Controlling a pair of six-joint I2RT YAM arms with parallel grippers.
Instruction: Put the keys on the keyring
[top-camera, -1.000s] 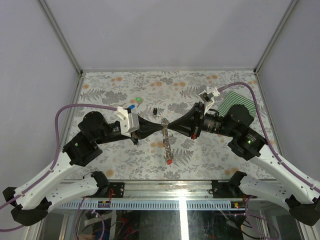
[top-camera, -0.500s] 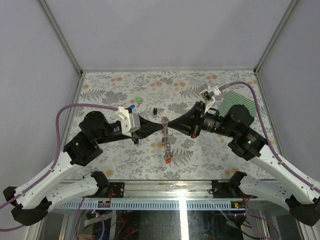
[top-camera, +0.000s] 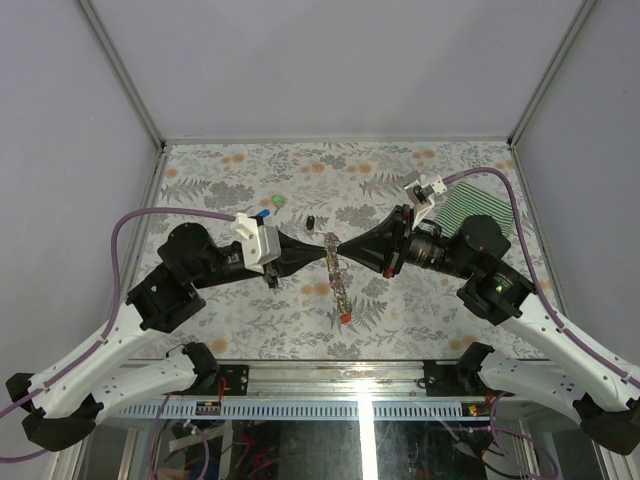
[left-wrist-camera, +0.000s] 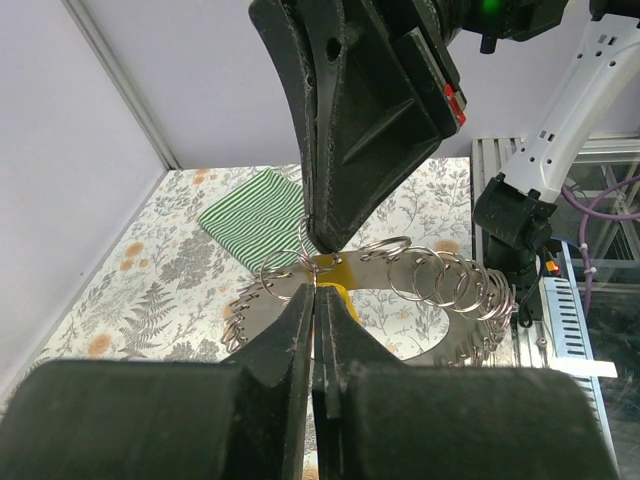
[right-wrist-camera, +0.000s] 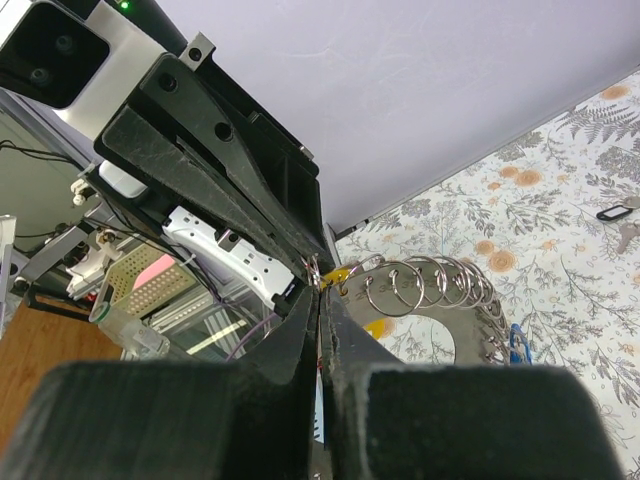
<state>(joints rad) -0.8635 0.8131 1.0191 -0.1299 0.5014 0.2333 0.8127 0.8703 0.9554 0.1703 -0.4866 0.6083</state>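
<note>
Left pincer (left-wrist-camera: 318, 292): closed, clamped on the rim of the keyring (left-wrist-camera: 268, 312).
Right pincer (right-wrist-camera: 318, 290): closed, tip to tip with the left one at a small wire loop; what it pinches cannot be told.
Keyring: hangs above the counter (top-camera: 220, 170) between both tips, yellow key (left-wrist-camera: 332, 266) on top, red key (top-camera: 344, 316) lowest.
Loose on counter: green key (top-camera: 276, 200), blue key (top-camera: 262, 213), black key (top-camera: 311, 221).
Far right: striped cloth (top-camera: 480, 208).

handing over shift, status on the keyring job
Left gripper and right gripper both shut, tip to tip mid-air. Large flat silver metal keyring hangs from their tips. Small green-headed key, black-headed key loose on floral table.
</note>
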